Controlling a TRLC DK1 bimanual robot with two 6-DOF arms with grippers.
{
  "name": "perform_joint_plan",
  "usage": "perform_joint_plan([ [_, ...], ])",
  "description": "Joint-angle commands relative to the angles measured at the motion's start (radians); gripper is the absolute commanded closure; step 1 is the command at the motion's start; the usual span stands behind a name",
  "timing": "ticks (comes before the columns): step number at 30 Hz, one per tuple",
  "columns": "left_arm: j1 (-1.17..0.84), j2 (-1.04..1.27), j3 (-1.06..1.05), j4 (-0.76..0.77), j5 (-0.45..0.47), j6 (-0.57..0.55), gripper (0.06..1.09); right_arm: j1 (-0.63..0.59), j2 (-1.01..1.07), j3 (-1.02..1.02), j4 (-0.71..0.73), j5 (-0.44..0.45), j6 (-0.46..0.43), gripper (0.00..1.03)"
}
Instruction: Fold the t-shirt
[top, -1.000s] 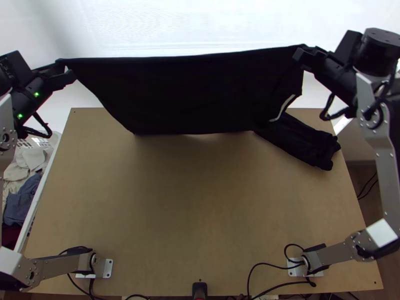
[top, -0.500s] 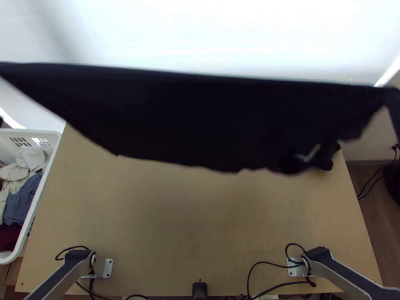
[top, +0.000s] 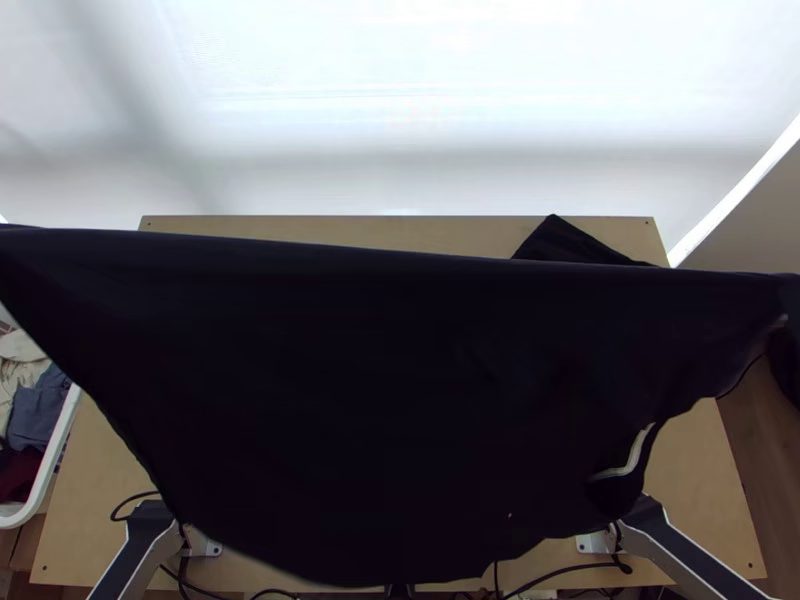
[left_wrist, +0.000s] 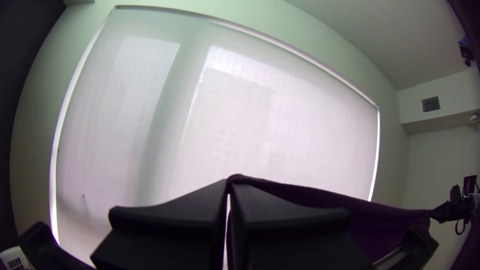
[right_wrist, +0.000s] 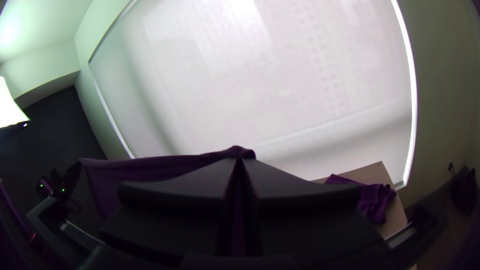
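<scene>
The black t-shirt (top: 380, 400) hangs stretched between both arms in the top view, its upper edge taut across the picture and its lower part billowing toward the table's near edge. A pale strip lies at its lower right. In the left wrist view my left gripper (left_wrist: 229, 187) is shut on one corner of the shirt (left_wrist: 300, 192); the right gripper shows farther off at the cloth's other end. In the right wrist view my right gripper (right_wrist: 239, 162) is shut on the opposite corner of the shirt (right_wrist: 145, 167), with the left gripper in the distance.
Another dark cloth (top: 575, 243) lies bunched at the far right of the wooden table (top: 330, 228), partly behind the shirt. A white basket (top: 62, 440) holding mixed clothes stands at the left edge. Black cables run along the near edge.
The shirt, held between the grippers, has come from over the table's far edge toward the near side, and its lower part has swung out over the near edge. Both arms have drawn back.
</scene>
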Motion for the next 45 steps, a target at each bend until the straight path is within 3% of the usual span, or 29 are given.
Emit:
perform_joint_plan([
  [1, 0.024, -0.003, -0.084, 0.015, -0.039, -0.027, 1.05, 0.004, 0.01, -0.148, 0.084, 0.036, 0.034, 1.0],
  [5, 0.036, 0.04, -0.176, 0.029, -0.037, -0.022, 1.05, 0.01, 0.049, -0.338, 0.245, 0.038, 0.022, 1.0],
  [12, 0.049, 0.241, -0.253, 0.0, -0.036, -0.007, 1.05, -0.051, 0.244, -0.499, 0.434, 0.004, 0.004, 1.0],
  [18, 0.061, 0.353, -0.446, 0.185, -0.028, -0.002, 1.05, -0.076, 0.368, -0.583, 0.595, -0.008, 0.007, 1.0],
  [23, 0.059, 0.479, -0.455, 0.263, -0.027, -0.007, 1.05, -0.084, 0.475, -0.597, 0.708, -0.01, 0.017, 1.0],
  [27, 0.059, 0.582, -0.343, 0.268, -0.028, -0.043, 1.05, -0.09, 0.573, -0.484, 0.722, -0.01, 0.027, 1.0],
  [30, 0.056, 0.663, -0.165, 0.162, -0.03, -0.083, 1.05, -0.105, 0.638, -0.352, 0.691, -0.008, 0.039, 1.0],
  [39, 0.055, 0.78, 0.427, -0.007, -0.037, -0.125, 1.05, -0.128, 0.761, 0.216, 0.512, -0.007, 0.053, 1.0],
  [45, 0.055, 0.671, 0.588, -0.016, -0.034, -0.171, 1.05, -0.097, 0.549, 0.263, 0.481, -0.026, 0.05, 1.0],
])
